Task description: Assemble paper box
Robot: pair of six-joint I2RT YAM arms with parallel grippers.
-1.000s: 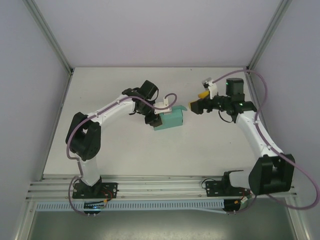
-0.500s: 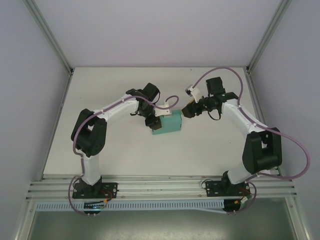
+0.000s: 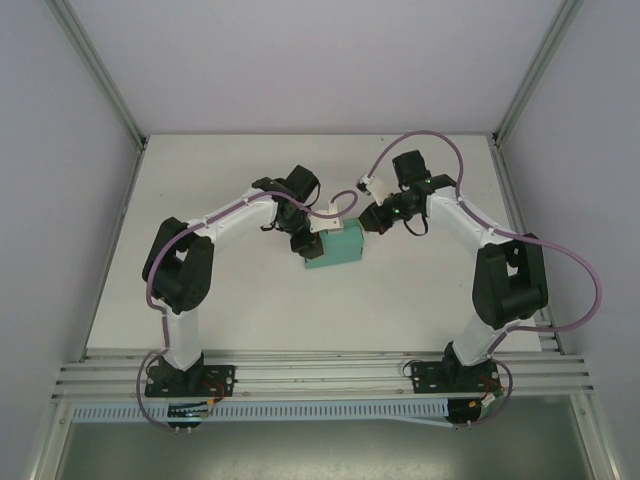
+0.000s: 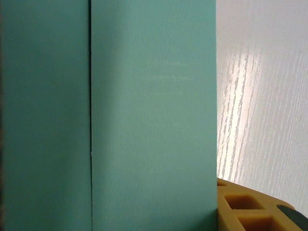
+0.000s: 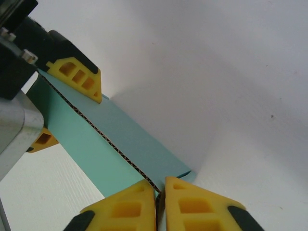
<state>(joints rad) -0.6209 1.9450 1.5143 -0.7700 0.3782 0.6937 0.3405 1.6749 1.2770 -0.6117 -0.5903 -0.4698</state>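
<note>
While the left gripper (image 3: 306, 241) clamps the one paper box (image 3: 340, 246), the right gripper (image 5: 159, 192) pinches its edge (two arms total).

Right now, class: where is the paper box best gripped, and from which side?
The paper box: pinch the thin card edge at its right end, from the right; the left gripper straddles the other end, and the edge stands exposed.
</note>
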